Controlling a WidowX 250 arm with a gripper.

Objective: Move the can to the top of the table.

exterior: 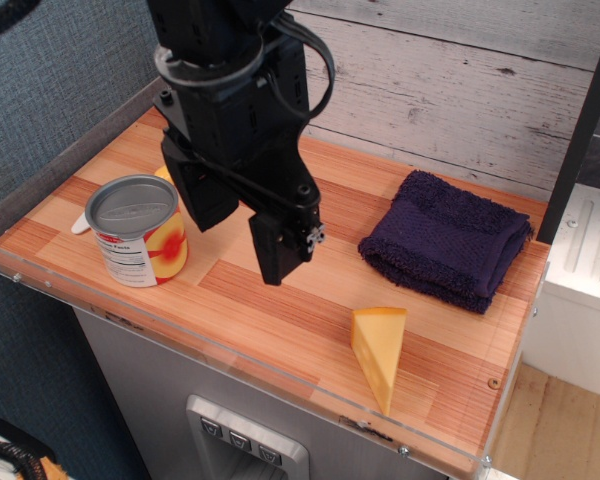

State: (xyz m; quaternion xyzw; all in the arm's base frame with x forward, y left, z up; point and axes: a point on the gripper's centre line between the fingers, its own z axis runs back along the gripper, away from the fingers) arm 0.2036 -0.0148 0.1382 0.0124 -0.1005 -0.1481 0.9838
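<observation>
The can (pixel 136 232) stands upright near the front left of the wood-plank table (pixel 280 320). It has a grey metal lid and a yellow, red and white label. My black gripper (pixel 240 250) hangs just right of the can, low over the table. Its jaws stand apart and hold nothing. The left finger (pixel 204 205) is close beside the can's right side, and the right finger (pixel 278 250) is further right. I cannot tell whether the left finger touches the can.
A folded dark blue towel (pixel 445 243) lies at the back right. A yellow cheese wedge (pixel 380 350) lies near the front edge. A small white object (pixel 79 225) and a yellow one (pixel 164 175) peek out behind the can. A clear acrylic rim (pixel 40 285) edges the table.
</observation>
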